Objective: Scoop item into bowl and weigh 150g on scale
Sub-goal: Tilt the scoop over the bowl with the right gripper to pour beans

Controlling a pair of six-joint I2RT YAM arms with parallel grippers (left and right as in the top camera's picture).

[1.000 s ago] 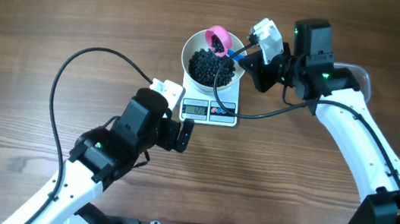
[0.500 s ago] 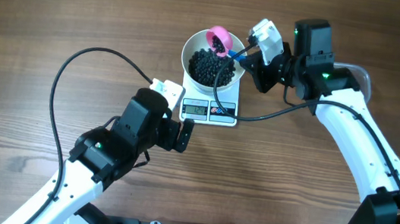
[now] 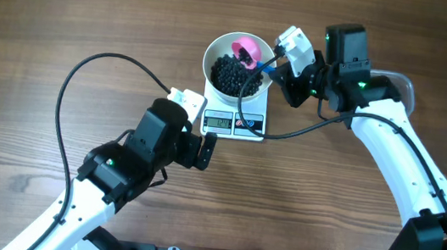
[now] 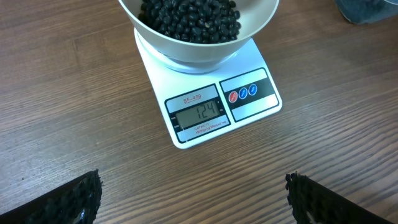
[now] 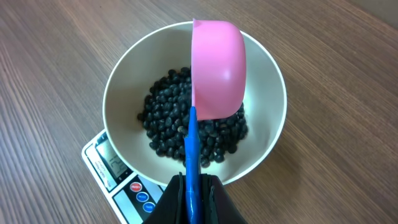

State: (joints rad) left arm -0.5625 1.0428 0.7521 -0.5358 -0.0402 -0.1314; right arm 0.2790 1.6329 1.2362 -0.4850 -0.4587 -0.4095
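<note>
My right tool [image 5: 191, 186] stayed clamped together on the blue handle [image 5: 191, 140] of the pink scoop [image 5: 217, 68], which reached straight out ahead of it. The roll of the scoop had barely changed. A second earlier, seen from overhead, it sat at the far rim of the bowl [image 5: 118, 87] with its mouth tipped sideways and dark beans showing inside. Now it was tipped much the same, its smooth pink back facing my wrist camera and its mouth still sideways over the heap of beans [image 5: 168, 124], which lay in the bowl just below and ahead of the tool. I judged that the load was dropping or about to drop, though the tipped cup hid its inside from my wrist camera.

The bowl sat on the scale [image 4: 255, 93], whose front end stuck out from under the bowl's near edge, close beside my right tool.

My left tool [image 4: 196, 199] had not moved. It hung over the bench [image 4: 62, 93] with its fingers wide apart and nothing between them, and the display [image 4: 202, 113] lay straight ahead of it. From there the display looked to read 124.

That put me short of the 150 I was after, and I thought the figure might not yet have settled. The remainder looked like less than a full scoop. I reckoned the next load should be small and tipped slowly while watching the display, since overshooting would mean taking beans back out.
</note>
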